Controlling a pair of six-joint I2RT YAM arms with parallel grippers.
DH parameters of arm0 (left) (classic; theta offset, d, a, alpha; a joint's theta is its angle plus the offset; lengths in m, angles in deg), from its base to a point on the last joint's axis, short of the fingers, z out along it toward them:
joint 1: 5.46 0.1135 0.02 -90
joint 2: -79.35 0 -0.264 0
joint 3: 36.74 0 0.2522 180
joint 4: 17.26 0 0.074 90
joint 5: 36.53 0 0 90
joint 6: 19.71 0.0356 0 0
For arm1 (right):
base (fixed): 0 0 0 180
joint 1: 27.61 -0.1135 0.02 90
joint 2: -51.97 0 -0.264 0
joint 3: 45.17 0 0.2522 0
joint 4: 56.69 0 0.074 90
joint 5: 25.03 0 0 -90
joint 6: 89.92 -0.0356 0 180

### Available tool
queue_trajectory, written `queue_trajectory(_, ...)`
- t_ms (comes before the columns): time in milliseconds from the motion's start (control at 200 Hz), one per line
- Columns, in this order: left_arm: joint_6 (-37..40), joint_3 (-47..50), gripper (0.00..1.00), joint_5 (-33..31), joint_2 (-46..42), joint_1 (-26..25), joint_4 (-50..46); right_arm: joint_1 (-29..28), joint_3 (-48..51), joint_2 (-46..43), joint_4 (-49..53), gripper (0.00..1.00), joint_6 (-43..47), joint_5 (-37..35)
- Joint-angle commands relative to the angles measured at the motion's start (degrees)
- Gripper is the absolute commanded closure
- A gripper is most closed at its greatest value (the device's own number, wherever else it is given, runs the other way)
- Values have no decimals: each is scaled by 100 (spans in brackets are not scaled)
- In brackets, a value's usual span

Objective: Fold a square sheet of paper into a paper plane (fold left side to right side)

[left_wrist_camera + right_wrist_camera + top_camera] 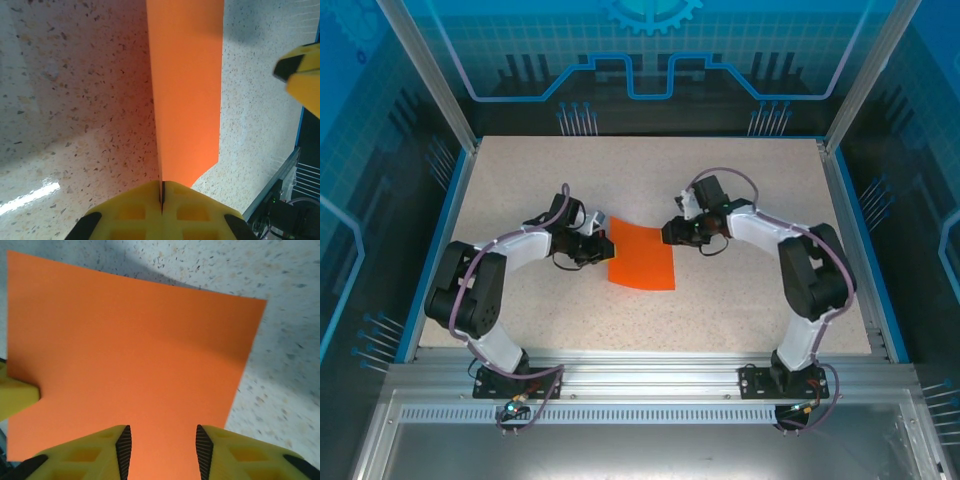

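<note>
The square sheet of paper is orange-red and lies in the middle of the table, its left edge raised. My left gripper is shut on that left edge. In the left wrist view the paper runs away from the closed yellow jaws, with its left side standing up. My right gripper hovers at the sheet's right side. In the right wrist view its fingers stand apart over the flat paper, with nothing pinched between them.
The speckled tabletop has free room on all sides of the paper. A blue rim and the frame posts bound the table. A yellow finger of the other arm shows in each wrist view.
</note>
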Motion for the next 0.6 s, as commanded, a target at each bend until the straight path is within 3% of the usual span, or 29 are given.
queue_trajectory(0,169,-181,96,-77,-17,-55,-298,-109,-302,360,-64,63,-263,-110)
queue_trajectory(250,117,-267,84,68,42,-163,-206,-175,-256,778,44,69,-290,-333)
queue_trajectory(405,-16,-394,67,150,145,-325,-35,-168,-88,853,55,70,-299,-446)
queue_trajectory(595,-113,-546,53,237,258,-514,109,-129,196,788,-279,70,-400,-270)
